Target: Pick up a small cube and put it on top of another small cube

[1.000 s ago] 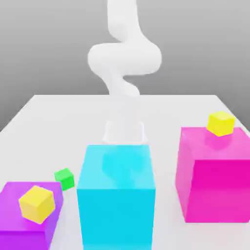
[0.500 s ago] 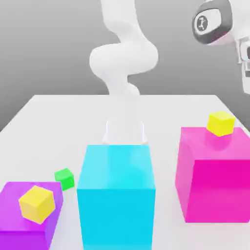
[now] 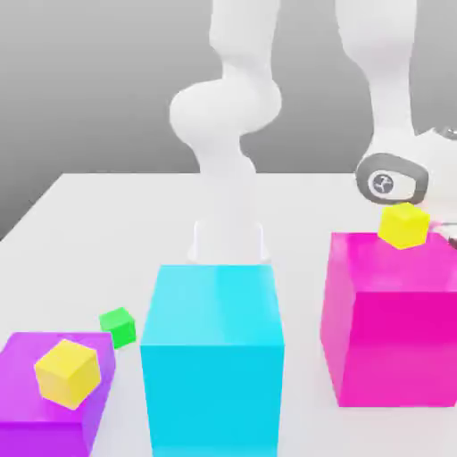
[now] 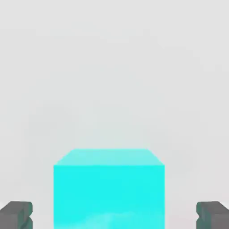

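Arm [image 3: 375,80] swung over and dropped to the ext. view's right since the earlier frame. Its hand [image 3: 393,181] sat low, just behind the magenta block [image 3: 393,339] and close to the yellow cube [image 3: 403,225] on that block's top. No block or cube had shifted.

Hand view: small cube [image 4: 108,188] sat on the pale surface [image 4: 112,67], between the two dark fingertips [image 4: 15,214]. Jaws were open. A gap showed on each side and neither tip touched the cube. The cube looked roughly centred, w/ its near face square to the camera.

Step in hand (my reading): closing on the small cube.

Notes for doing it well:
- Keep the hand still while closing, so both tips meet the sides at about the same time and the cube isn't pushed sideways.
- Pads should land flat on opposite faces, not on an edge. Alignment looked good, so prob. no wrist turn needed.
- Depth unclear: couldn't tell how far down the sides the tips reached. A bite too near the top risks slip.
- Lift straight up first. The magenta block and yellow cube were near the hand, so a sideways move at low height could knock them.
- Which cube is the stacking target: couldn't tell.
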`<act>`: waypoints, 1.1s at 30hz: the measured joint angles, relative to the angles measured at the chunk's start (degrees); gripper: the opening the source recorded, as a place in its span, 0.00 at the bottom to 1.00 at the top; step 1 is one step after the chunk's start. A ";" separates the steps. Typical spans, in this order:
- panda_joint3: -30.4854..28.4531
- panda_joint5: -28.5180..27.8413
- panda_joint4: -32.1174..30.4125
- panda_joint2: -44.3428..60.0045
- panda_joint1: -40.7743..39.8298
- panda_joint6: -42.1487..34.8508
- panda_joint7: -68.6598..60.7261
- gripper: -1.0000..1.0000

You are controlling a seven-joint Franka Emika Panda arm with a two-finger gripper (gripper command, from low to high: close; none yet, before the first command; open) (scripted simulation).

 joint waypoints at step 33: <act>-3.67 11.43 8.30 -46.28 -9.30 -53.87 -4.39 0.00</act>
